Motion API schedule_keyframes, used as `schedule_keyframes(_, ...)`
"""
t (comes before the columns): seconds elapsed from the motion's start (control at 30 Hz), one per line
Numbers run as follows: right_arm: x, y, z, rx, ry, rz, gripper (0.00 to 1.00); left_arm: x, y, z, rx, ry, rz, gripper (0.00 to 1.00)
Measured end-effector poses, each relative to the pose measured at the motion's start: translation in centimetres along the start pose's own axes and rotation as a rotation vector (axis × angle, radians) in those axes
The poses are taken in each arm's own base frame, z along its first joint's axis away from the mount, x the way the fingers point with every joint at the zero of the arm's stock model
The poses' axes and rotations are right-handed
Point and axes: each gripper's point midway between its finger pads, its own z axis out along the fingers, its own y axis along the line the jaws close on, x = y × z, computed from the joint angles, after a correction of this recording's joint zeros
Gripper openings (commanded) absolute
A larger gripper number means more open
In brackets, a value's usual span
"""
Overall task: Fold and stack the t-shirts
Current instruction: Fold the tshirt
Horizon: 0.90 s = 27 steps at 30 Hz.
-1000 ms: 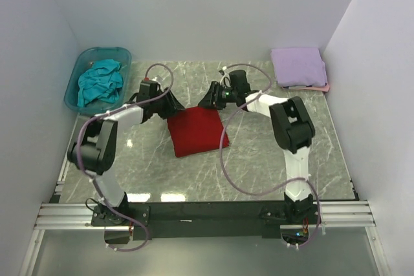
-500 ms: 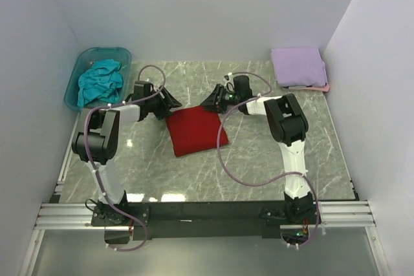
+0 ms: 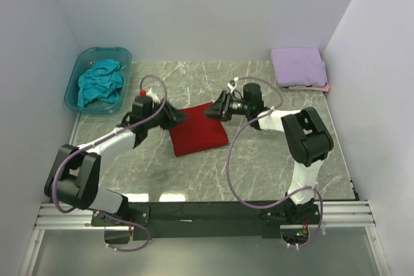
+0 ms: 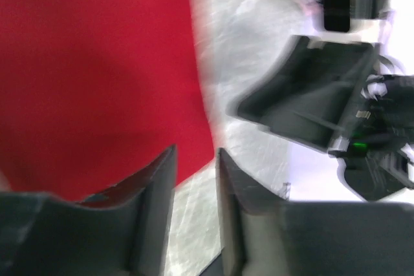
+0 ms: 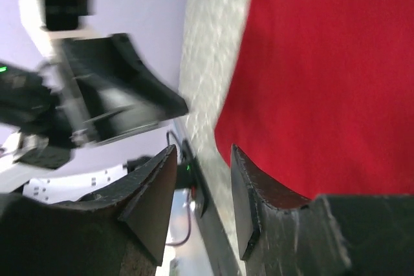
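Marble tabletop (image 3: 272, 166), pale walls (image 3: 207, 11). Four shirts: red (image 3: 197, 132) centre, teal (image 3: 100, 82) in far-left tub (image 3: 72, 92), lavender (image 3: 297, 66) atop pink (image 3: 323, 87) far-right. Both my jaws slightly apart.

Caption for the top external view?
Left end effector and right end effector at the folded red t-shirt; lavender t-shirt aside.

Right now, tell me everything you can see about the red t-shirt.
The deep red t-shirt is plain soft cloth, folded into a rough square, lying flat and slightly askew mid-way across the marble table. The left tool sits at its far left corner, the right tool at its far right; neither visibly grips it.
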Motion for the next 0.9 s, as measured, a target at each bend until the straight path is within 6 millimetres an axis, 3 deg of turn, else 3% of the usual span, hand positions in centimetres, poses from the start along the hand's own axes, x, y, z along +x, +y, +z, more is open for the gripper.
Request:
schedule_keyframes(0.03,0.9,-0.7,0.1,0.003,0.014,0.024,0.45,1.0,1.1,0.0,-0.013,0.013,-0.028,0.31)
schedule_keyframes(0.2,4.4,-6.2,1.0,0.050,0.086,0.165,0.45,5.3,12.1,-0.9,-0.234,0.070,-0.261,0.29)
schedule_keyframes(0.27,5.5,-8.4,1.0,0.079,0.100,0.221,0.45,5.2,13.3,-1.3,-0.240,0.070,-0.334,0.29)
schedule_keyframes(0.37,5.7,-9.0,0.8,0.076,0.106,0.242,0.45,3.8,13.4,-1.4,-0.222,0.030,-0.342,0.30)
schedule_keyframes(0.47,5.5,-8.9,0.5,0.087,0.099,0.212,0.45,3.3,13.9,-1.7,-0.235,0.013,-0.348,0.38)
schedule_keyframes(0.6,5.2,-6.7,-0.2,0.096,0.104,0.158,0.45,3.0,13.4,-2.9,-0.257,0.003,-0.311,0.46)
schedule_keyframes(0.67,4.9,-4.6,-0.4,0.075,0.103,0.110,0.45,2.3,12.1,-3.6,-0.246,-0.014,-0.272,0.48)
schedule_keyframes(0.77,5.2,-0.7,0.0,0.021,0.119,0.026,0.44,1.3,8.1,-4.5,-0.187,-0.042,-0.177,0.47)
schedule_keyframes(0.9,7.7,3.2,1.7,-0.064,0.171,-0.024,0.36,2.8,3.0,-4.5,-0.087,-0.008,-0.086,0.36)
